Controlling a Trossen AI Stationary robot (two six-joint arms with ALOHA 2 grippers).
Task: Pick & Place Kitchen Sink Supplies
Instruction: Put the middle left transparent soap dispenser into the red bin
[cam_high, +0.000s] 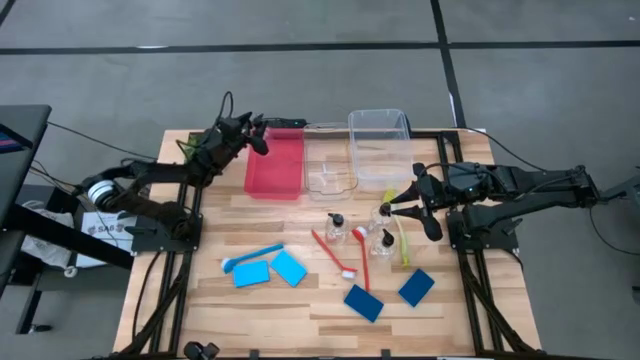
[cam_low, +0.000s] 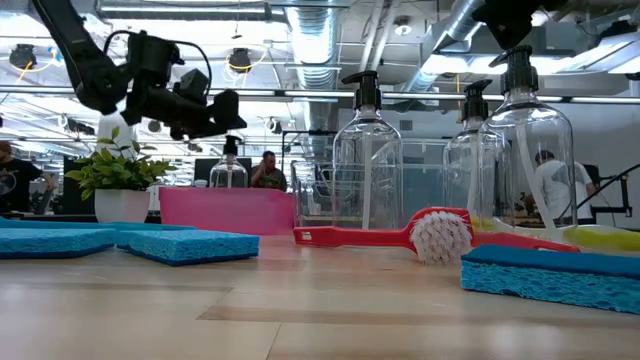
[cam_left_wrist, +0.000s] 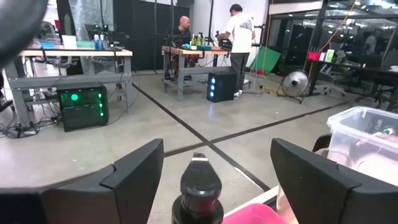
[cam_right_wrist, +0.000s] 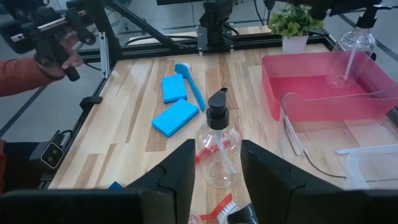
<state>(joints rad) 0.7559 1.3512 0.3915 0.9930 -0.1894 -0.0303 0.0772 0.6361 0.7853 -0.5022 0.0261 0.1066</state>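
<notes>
Right claw (cam_high: 392, 207) hovers by the cluster of three pump bottles (cam_high: 381, 240) on the counter (cam_high: 300, 310), fingers part-spread, nothing visibly grasped. Near edge: two dark-blue sponges (cam_high: 363, 302), then two light-blue sponges (cam_high: 288, 267) and blue brush (cam_high: 251, 259). Mid-counter: red brushes (cam_high: 333, 253), yellow-green brush (cam_high: 403, 240). Far side: left claw (cam_high: 262, 133) released, spread wide above a fourth pump bottle (cam_left_wrist: 200, 193) standing in the pink bin (cam_high: 274, 165).

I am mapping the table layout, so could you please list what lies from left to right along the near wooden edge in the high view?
Light-blue brush → light-blue rectangular sponge → second light-blue sponge → dark-blue rectangular sponge → second dark-blue sponge.
</notes>
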